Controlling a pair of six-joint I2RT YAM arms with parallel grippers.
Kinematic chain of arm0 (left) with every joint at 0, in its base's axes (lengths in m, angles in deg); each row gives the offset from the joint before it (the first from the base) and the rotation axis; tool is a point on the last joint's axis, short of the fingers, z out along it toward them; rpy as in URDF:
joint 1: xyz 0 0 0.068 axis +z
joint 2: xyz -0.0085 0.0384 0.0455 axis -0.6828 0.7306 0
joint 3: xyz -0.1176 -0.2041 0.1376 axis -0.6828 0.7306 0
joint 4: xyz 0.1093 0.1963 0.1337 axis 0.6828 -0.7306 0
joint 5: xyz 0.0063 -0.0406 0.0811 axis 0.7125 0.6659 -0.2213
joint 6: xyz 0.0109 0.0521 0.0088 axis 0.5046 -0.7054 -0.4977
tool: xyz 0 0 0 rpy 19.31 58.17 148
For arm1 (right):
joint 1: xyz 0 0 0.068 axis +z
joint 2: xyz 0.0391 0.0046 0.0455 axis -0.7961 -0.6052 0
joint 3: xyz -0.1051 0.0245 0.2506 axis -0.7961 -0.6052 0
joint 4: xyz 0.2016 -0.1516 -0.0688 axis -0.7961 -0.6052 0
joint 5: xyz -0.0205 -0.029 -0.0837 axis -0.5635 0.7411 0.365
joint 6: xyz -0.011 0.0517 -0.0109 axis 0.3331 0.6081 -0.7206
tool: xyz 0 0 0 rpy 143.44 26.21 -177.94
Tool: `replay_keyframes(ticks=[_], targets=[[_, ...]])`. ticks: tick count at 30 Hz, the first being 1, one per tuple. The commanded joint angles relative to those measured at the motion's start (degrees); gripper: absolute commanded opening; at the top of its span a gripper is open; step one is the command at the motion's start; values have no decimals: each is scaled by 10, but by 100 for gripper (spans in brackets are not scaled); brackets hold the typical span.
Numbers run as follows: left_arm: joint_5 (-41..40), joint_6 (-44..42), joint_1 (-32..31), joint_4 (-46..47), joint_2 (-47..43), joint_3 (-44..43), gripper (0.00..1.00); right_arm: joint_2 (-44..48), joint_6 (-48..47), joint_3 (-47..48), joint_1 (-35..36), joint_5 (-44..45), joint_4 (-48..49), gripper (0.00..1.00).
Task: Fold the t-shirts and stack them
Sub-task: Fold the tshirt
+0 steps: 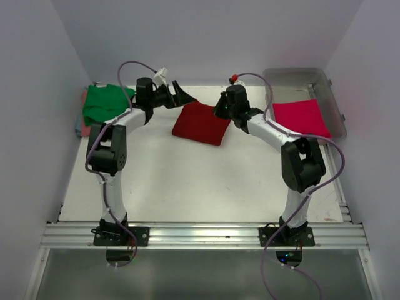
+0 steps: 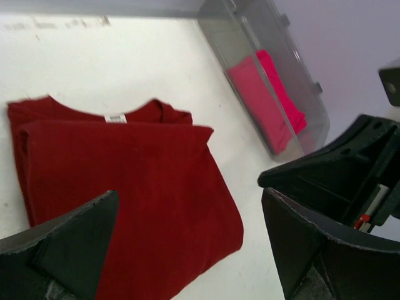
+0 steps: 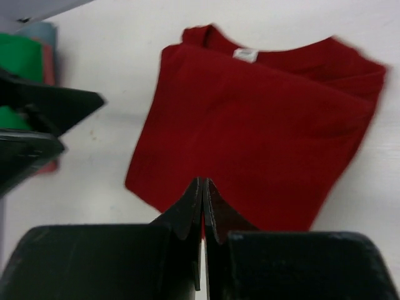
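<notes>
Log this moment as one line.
dark red t-shirt folded flat | left gripper open | right gripper shut | pink t-shirt in tub

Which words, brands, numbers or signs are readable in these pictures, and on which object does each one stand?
No text can be read anywhere.
The white neck label inside the collar of the dark red t-shirt: too small and blurred to read.

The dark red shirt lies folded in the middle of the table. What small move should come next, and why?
Probably lower the open left fingers onto an edge of the red shirt and grip it: it looks folded, lies unheld, apart from the green shirt.
</notes>
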Motion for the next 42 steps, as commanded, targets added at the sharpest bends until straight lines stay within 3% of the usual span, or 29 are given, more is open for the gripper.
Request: replay_keyframes(ticks=[1, 9, 14, 21, 27, 31, 33, 38, 42], targets=[[105, 30, -2, 42, 69, 0, 100, -80, 104, 26, -3, -199, 61, 0], [125, 16, -2, 20, 129, -9, 98, -196, 193, 60, -3, -258, 127, 0], [120, 26, -2, 26, 146, 41, 94, -204, 179, 21, -1, -239, 118, 0], [63, 19, -41, 51, 41, 253, 92, -96, 92, -96, 3, -169, 2, 0], [21, 33, -93, 73, -42, 414, 91, -11, 55, -182, 4, -147, -40, 0], [-13, 24, -102, 41, -135, 446, 92, -11, 41, -183, 4, -154, -46, 0], [-56, 12, -108, -20, -205, 443, 96, -18, 33, -178, 5, -167, -52, 0], [-212, -14, -112, -172, -356, 435, 100, -26, 33, -182, 5, -173, -42, 0], [-310, 4, -112, -256, -408, 448, 100, -22, 31, -187, 4, -179, -39, 0]])
